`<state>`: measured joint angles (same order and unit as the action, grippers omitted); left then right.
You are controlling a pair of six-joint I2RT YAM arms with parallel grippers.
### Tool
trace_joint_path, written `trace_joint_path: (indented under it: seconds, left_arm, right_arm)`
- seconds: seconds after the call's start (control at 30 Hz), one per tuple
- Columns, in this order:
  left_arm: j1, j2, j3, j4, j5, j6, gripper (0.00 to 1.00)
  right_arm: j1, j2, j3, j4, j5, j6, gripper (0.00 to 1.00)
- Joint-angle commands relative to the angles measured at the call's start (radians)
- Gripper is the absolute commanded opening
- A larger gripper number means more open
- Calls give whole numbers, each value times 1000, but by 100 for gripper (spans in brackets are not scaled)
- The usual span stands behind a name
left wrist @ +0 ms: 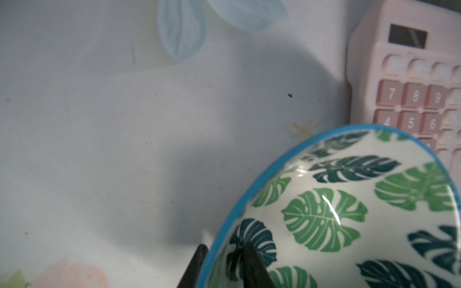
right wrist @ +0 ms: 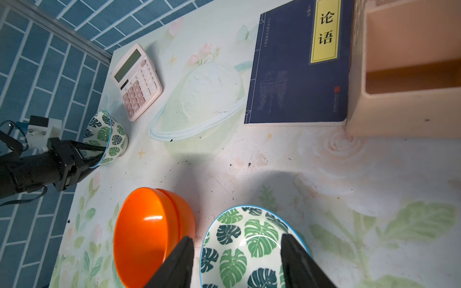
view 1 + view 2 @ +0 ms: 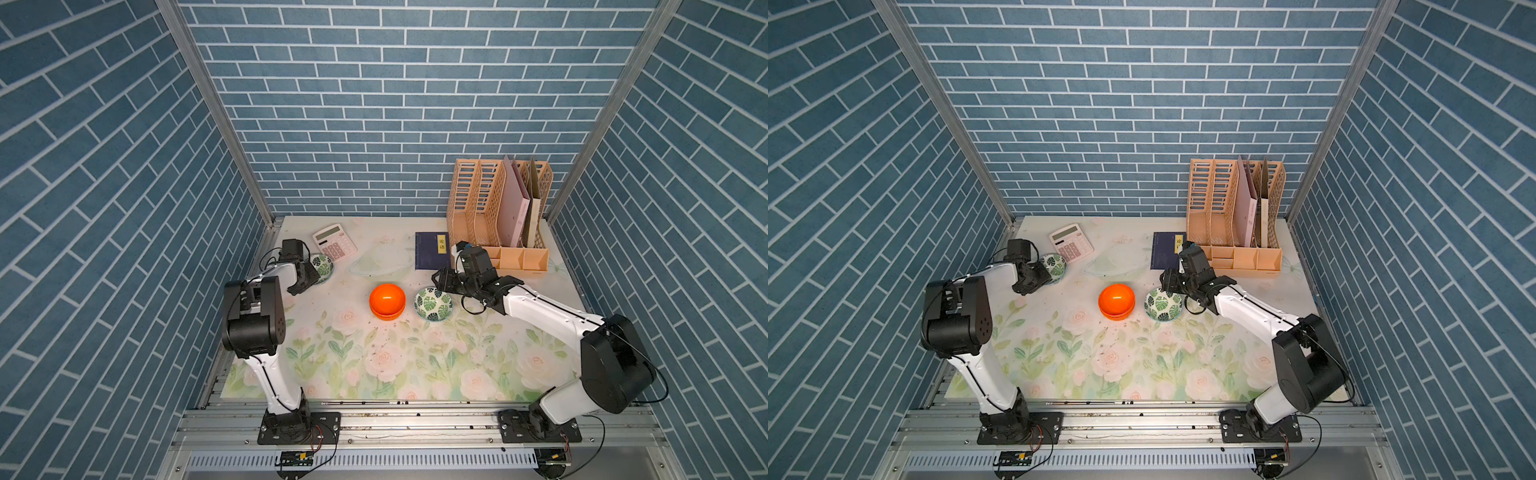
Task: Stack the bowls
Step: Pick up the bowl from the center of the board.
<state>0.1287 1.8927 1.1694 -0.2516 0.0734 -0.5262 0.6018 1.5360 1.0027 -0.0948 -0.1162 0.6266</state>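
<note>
Orange bowls (image 3: 387, 301) sitting nested mid-frame. Right leaf bowl (image 3: 433, 304) lying just beside them, right gripper (image 2: 237, 238) hanging spread above it, holding nothing. Left gripper (image 1: 224, 246) closing on left leaf bowl's rim at frame left, beside calculator (image 3: 334, 241). Likely stiff, slippery, breakable; rim pinch looking safest.

The leaf bowl (image 1: 349, 212) whose rim sits between the black left fingers (image 1: 252, 264) is white with light and dark green monstera leaves and a bright blue rim, and the second leaf bowl (image 2: 249, 244) beneath the black right fingers (image 2: 179, 264) wears the same print and edge. Just beside the right fingers, the two nested orange bowls (image 2: 144, 232) are plain glossy orange. Beyond the fingers, the table (image 2: 249, 159) is pale cream with pink roses and soft green leaves, the calculator (image 2: 136, 82) pink with darker pink keys, the book (image 2: 296, 74) navy with a yellow label bearing black characters.
</note>
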Motion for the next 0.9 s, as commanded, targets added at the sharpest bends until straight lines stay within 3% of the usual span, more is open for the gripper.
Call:
trace_joint_path:
  seconds: [0.0, 0.27, 0.5, 0.73, 0.87]
  left_arm:
    - [5, 29, 18, -28, 30, 24, 19]
    - [6, -14, 23, -31, 88, 32, 4]
    - [-11, -188, 9, -78, 184, 72, 4]
    - [-204, -352, 16, -193, 138, 117, 6]
    - [-322, -394, 22, -226, 126, 104, 7]
  right_arm:
    - [9, 23, 32, -5, -11, -43, 60]
    - [30, 43, 55, -4, -33, -68, 60]
    - [56, 74, 160, -8, -92, -124, 61]
    - [64, 144, 303, 15, -230, -139, 61]
    - [83, 178, 365, -23, -241, -155, 61]
